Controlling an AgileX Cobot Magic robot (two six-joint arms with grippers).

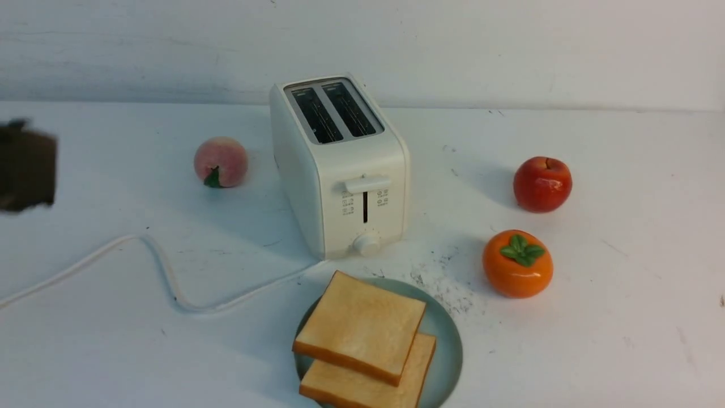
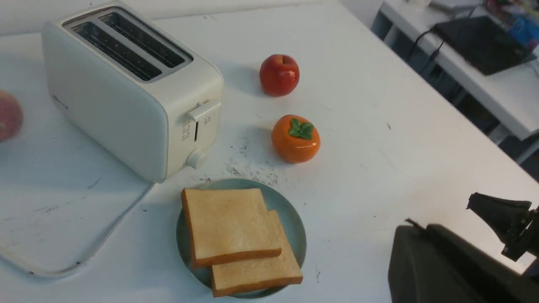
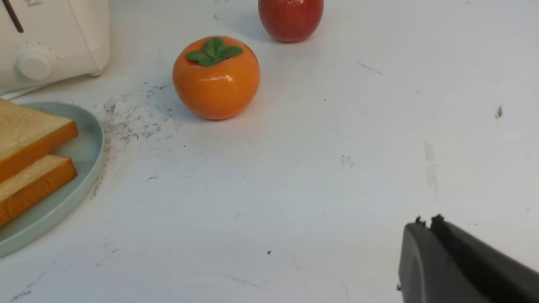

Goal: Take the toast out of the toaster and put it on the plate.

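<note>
Nearest you, your right gripper (image 3: 426, 219) hangs low over the bare table (image 3: 294, 189), to the right of the toaster (image 1: 340, 170) and on your side of it. Its two dark fingers are pressed flat together and grasp nothing, and the front camera does not catch it. Your left gripper (image 2: 417, 226) is likewise clenched and empty. From the front it shows only as a blurred dark block at the frame's edge, well to the toaster's left, and you cannot tell whether it touches the table. Just in front of the toaster sits the plate (image 1: 447, 340) with the toast on it: the upper slice (image 1: 362, 326) lies overlapping the lower slice (image 1: 416, 365). The toaster stands upright with its lever (image 1: 367, 183) at the top of its travel and the dial (image 1: 366, 243) below. Its white cord (image 1: 164, 272) trails away from its base to the left. The persimmon (image 1: 517, 263) sits to the toaster's right, the apple (image 1: 542, 184) just beyond it, and the peach (image 1: 221, 161) near the toaster's left flank.
</note>
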